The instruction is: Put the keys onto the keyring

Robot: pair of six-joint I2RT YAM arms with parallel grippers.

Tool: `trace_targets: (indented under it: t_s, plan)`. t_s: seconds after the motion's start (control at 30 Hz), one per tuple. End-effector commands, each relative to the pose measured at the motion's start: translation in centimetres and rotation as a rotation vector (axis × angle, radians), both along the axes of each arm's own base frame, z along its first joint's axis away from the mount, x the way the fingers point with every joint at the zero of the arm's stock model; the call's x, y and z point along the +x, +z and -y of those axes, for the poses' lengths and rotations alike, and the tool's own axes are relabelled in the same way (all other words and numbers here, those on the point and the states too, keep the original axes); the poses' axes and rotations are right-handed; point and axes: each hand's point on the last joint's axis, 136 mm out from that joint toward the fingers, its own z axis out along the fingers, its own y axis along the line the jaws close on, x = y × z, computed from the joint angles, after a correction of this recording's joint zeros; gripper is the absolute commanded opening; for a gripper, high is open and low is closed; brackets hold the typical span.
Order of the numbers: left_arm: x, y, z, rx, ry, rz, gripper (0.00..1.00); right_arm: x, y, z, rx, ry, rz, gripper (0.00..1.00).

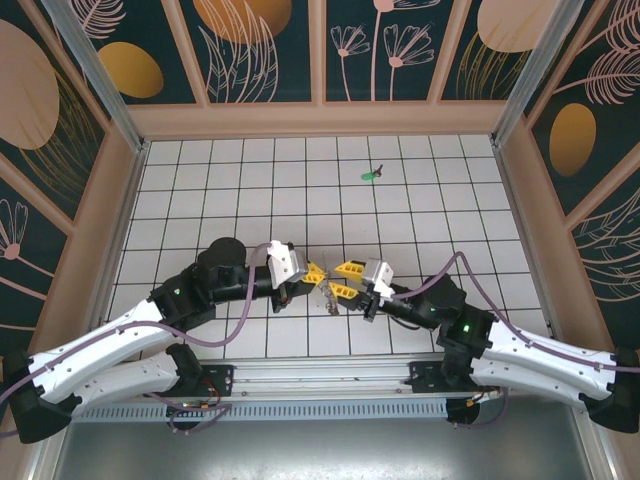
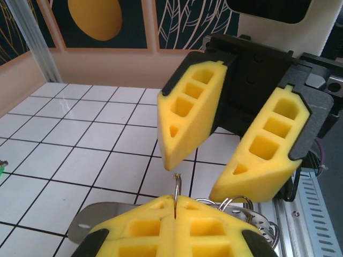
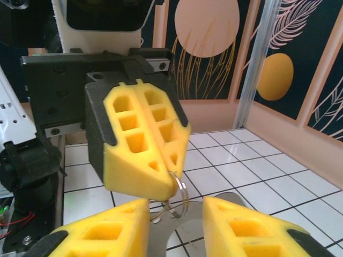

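Left gripper (image 2: 175, 202) pinches the keyring (image 2: 177, 184), mostly sticking out of its grip.

Robot lab test cell: white gridded floor (image 1: 250, 200), botanical-print wall panels (image 1: 265, 50), aluminium frame posts (image 1: 90, 68)

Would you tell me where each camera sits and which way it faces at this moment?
Top external: above and behind the bases, looking down at the table; both arms show, left gripper and right gripper tip to tip.
Left wrist: on the left arm, facing the open right gripper; its own shut fingers at bottom.
Right wrist: on the right arm, facing the shut left gripper; its own open fingers at bottom.
Shared: both wrist views show the keyring pinched by the left gripper.
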Motion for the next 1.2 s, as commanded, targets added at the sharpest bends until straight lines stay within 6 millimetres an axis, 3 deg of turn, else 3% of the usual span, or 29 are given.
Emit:
trace_targets:
  t_s: [0.0, 0.37, 0.63, 0.9, 1.03, 1.17]
  plan:
    - [-0.5, 1.8, 0.1, -0.061, -0.032, 0.039, 0.00, 0.4, 1.0, 0.4, 0.044, -0.026, 0.005, 0.33]
    - [-1.3, 2.0, 0.3, -0.065, -0.082, 0.042, 0.00, 1.6, 0.4, -0.3, 0.009, -0.039, -0.017, 0.31]
    - [-1.4, 1.7, 0.5, -0.056, -0.095, 0.028, 0.00, 1.9, -0.1, -0.6, -0.004, -0.008, -0.027, 0.23]
    - [-0.8, 1.0, 0.8, -0.032, -0.076, 0.016, 0.00, 0.4, 0.5, -0.7, 0.018, 0.081, 0.002, 0.14]
    - [-0.7, 0.9, 0.9, -0.030, -0.068, 0.012, 0.00, 0.1, 0.4, -0.8, 0.008, 0.099, 0.004, 0.00]
    - [0.4, 0.5, 0.4, -0.012, 0.004, 0.020, 0.00, 0.6, 0.4, -0.4, 0.007, 0.063, 0.015, 0.00]
